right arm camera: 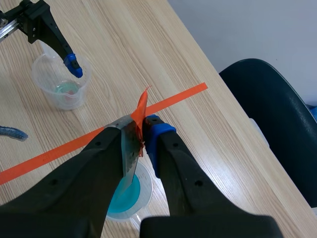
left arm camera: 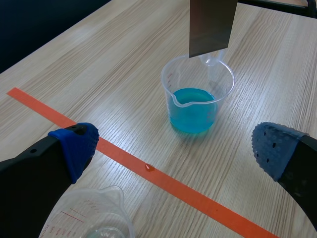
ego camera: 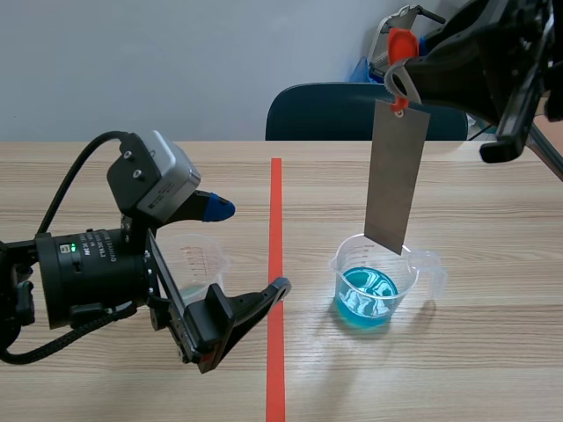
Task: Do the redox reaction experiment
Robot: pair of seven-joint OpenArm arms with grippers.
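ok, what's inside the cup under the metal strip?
Visible: blue liquid in the bottom part of the clear cup. The metal strip hangs over it, lower end clear of the liquid. In the scene view it covers part of the far rim.

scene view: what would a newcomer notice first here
The grey metal strip, pinched in the right gripper, hangs over the clear cup of bright blue liquid right of the red tape line. Left of it, the open left gripper hovers by a near-empty second cup.
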